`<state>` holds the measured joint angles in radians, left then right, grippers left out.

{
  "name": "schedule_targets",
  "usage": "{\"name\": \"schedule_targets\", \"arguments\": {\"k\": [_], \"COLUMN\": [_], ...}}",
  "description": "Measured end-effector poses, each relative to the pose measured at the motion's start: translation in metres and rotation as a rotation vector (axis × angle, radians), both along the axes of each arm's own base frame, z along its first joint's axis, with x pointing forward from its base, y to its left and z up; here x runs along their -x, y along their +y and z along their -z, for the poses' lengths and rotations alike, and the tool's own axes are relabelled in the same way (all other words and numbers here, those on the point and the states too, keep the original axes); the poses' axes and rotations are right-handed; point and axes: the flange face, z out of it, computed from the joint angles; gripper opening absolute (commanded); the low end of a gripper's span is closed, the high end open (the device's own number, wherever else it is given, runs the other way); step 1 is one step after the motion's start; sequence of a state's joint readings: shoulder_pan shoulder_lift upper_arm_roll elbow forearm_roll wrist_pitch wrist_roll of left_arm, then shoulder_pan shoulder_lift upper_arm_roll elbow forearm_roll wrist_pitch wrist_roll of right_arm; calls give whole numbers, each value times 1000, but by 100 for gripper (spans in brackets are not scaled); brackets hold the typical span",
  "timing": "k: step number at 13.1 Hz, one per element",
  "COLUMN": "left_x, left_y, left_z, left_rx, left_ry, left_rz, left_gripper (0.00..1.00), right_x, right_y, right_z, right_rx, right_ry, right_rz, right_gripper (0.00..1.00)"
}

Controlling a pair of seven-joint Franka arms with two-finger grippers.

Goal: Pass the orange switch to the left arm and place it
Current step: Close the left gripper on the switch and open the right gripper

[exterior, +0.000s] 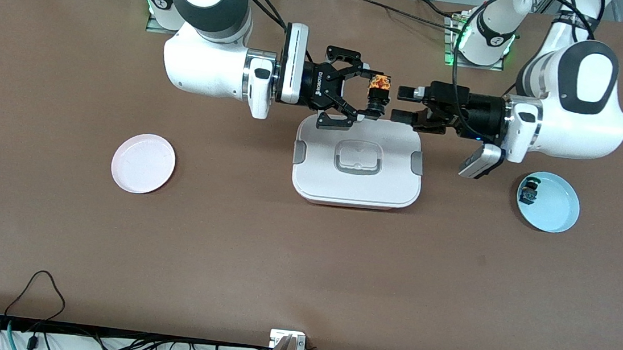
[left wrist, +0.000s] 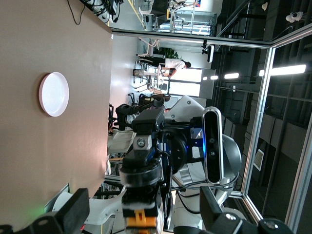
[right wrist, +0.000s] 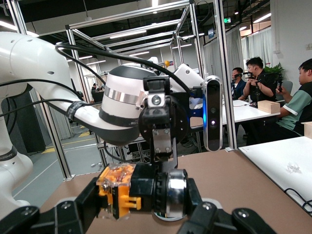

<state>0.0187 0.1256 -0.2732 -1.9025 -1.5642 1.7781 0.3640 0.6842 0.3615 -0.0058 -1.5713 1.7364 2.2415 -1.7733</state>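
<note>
Box (exterior: 358, 159) glossy white plastic; table (exterior: 303, 265) matt brown.

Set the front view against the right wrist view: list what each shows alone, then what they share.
Front only: the white box, a pink plate, a dark switch on a blue plate.
Right wrist only: people at desks.
Both: the blue plate, the right tool shut on the orange switch, the left tool open, facing it.
</note>
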Motion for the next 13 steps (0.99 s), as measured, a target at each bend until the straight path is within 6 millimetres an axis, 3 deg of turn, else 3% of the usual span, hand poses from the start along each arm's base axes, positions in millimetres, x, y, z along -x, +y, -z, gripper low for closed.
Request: {"name": "schedule_targets", "arguments": {"k": [1, 3, 10, 11, 12, 13], "left_x": [3, 5, 5, 5, 5, 5], "left_y": [-7, -10, -8, -8, -8, -9], "left_z": [2, 6, 7, 7, 6, 6], "left_rx": [1, 1, 10, 10, 10, 11], "left_ry": [-8, -12, -4, -5, -5, -5], "left_rz": [4, 4, -4, -4, -3, -4], "left_gripper": [59, 35, 18, 16, 16, 16], "right_x": [0, 1, -1, -1, -1, -1], "right_y": [0, 1, 0, -1, -1, -1], "right_z": [0, 0, 1, 1, 0, 0], "right_rx": [0, 0, 1, 1, 0, 0], "right_ry": [0, 0, -20, -20, -21, -21], "right_rz": [0, -1, -1, -2, -2, -2], "right_gripper": [0, 0, 4, 14, 43, 96]}}
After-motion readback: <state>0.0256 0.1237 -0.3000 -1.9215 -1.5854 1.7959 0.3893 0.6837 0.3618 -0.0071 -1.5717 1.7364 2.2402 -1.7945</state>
